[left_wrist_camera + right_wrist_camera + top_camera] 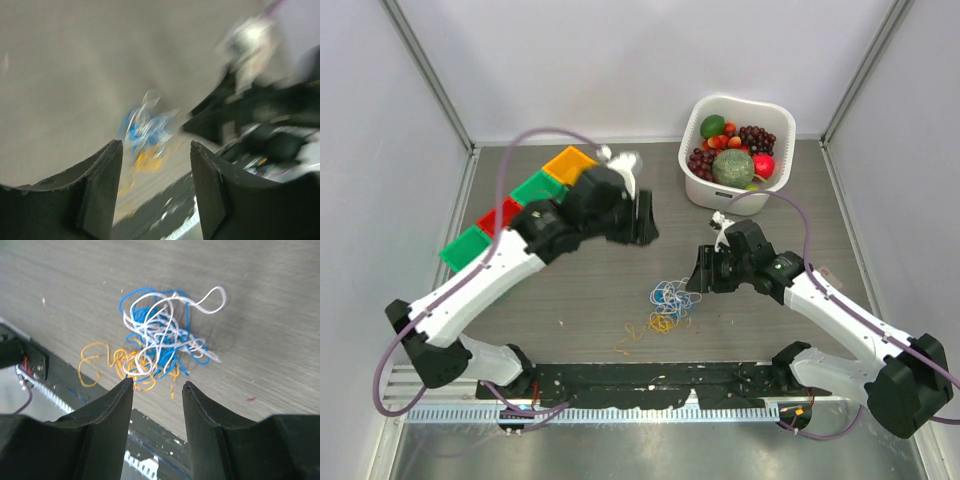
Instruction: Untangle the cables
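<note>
- Left gripper (156, 144) and right gripper (157, 382) both stand parted, holding nothing
- Best to pinch 1 outlying white loop (214, 296) of the cables (155, 340), not the knotted middle, then draw gently

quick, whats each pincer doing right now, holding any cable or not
Left pincer: open, holding nothing.
Right pincer: open, holding nothing; the cables lie free of it.
</note>
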Controlling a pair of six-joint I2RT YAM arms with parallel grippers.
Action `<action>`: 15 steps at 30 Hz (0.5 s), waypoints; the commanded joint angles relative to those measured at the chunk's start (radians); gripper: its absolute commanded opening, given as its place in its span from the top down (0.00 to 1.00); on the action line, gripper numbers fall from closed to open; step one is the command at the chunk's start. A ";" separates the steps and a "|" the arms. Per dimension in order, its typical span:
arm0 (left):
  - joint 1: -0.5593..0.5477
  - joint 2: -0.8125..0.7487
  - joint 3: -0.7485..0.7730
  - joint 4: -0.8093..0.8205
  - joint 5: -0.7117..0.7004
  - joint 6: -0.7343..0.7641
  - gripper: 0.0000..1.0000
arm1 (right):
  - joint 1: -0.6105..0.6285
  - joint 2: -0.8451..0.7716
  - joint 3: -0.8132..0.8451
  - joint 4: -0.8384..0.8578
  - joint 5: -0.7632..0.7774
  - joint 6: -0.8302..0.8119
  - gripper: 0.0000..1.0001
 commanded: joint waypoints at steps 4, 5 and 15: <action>0.021 -0.158 -0.595 0.079 0.229 -0.130 0.30 | 0.019 -0.027 -0.032 0.058 -0.184 -0.030 0.47; 0.021 -0.152 -0.635 0.081 0.252 -0.146 0.29 | 0.025 -0.021 -0.030 0.059 -0.184 -0.033 0.47; 0.022 0.055 -0.761 0.125 0.338 -0.183 0.33 | 0.103 0.120 0.011 0.110 -0.153 0.007 0.46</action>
